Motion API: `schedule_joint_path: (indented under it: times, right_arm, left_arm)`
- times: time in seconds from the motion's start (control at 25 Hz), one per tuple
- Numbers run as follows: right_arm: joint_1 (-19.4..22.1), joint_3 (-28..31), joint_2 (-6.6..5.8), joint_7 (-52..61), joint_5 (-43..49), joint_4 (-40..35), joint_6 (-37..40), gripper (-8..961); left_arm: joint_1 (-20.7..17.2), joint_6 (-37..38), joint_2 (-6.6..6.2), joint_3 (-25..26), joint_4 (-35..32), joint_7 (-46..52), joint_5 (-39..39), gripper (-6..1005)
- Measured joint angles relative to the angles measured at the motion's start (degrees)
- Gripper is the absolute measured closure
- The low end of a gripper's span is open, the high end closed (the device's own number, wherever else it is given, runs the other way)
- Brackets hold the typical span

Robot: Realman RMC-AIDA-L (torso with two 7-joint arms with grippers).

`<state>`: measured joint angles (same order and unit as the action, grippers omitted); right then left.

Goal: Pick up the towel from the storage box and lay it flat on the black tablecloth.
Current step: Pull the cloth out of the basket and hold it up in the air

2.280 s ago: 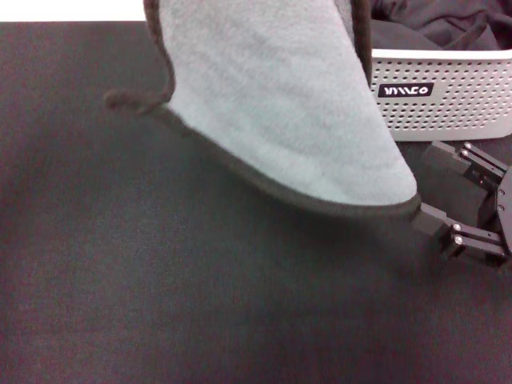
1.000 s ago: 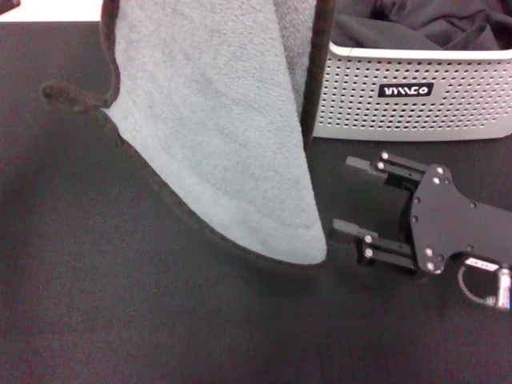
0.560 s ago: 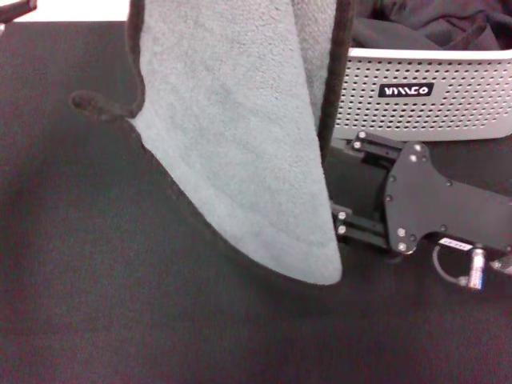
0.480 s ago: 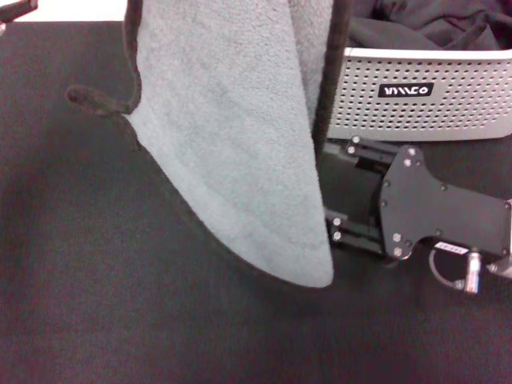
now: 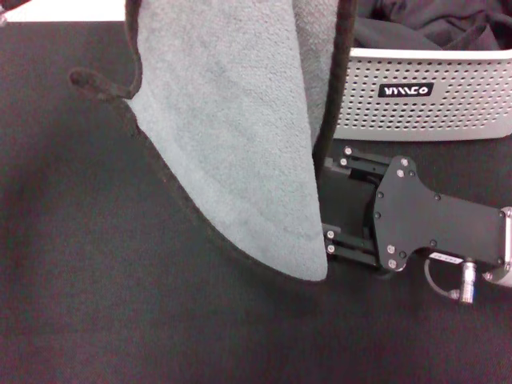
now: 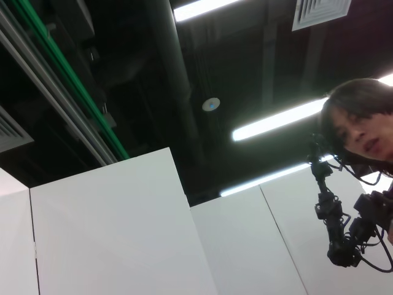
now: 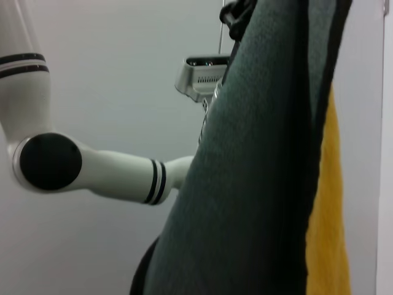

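Hanging towel (image 5: 232,136), right gripper (image 5: 330,200) reaching, jaws apart.
Close short of its hem and you'll miss; left jaws unseen.

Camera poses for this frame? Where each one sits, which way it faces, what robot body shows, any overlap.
Head: on the head, facing down at the towel hanging over the black tablecloth, the storage box, the right gripper.
Left wrist: faces up at ceiling lights; no own fingers.
Right wrist: low, faces up along the towel; a white arm behind.
Shared: head and right wrist both see the towel.
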<state>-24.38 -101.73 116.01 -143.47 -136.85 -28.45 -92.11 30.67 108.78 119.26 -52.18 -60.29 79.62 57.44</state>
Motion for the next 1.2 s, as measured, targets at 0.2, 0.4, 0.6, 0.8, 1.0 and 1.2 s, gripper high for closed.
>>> schedule_joint_path:
  times: [0.2, 0.4, 0.6, 0.8, 1.0, 1.2]
  right_arm:
    - [0.1, -0.6, 0.01, -2.5, -2.9, -0.5, -0.4, 377]
    - [0.1, -0.5, -0.09, -3.2, -3.0, -1.0, -0.4, 459]
    - [0.1, -0.4, -0.09, -4.4, -3.1, -1.1, -0.4, 632]
    - [0.1, -0.1, -0.09, -4.6, -3.4, -1.0, 0.0, 685]
    - [0.0, 0.0, -0.09, -4.6, -3.8, -0.9, 1.4, 723]
    - [-0.1, -0.2, -0.09, -4.6, -3.8, -1.0, 2.3, 761]
  left_arm:
    - [0.0, 0.0, 0.09, -0.1, 0.3, 0.0, 0.1, 973]
    - [0.0, 0.0, 0.10, -0.1, 0.4, 0.0, 0.3, 972]
    - [0.0, 0.0, 0.18, -0.2, 0.4, 0.0, 0.5, 972]
    - [0.0, 0.0, 0.27, -0.3, 0.5, 0.0, 0.8, 971]
    - [0.0, 0.1, 0.27, -0.8, 0.5, 0.0, 0.8, 970]
    - [0.0, 0.1, 0.27, -1.1, 0.4, 0.0, 0.8, 970]
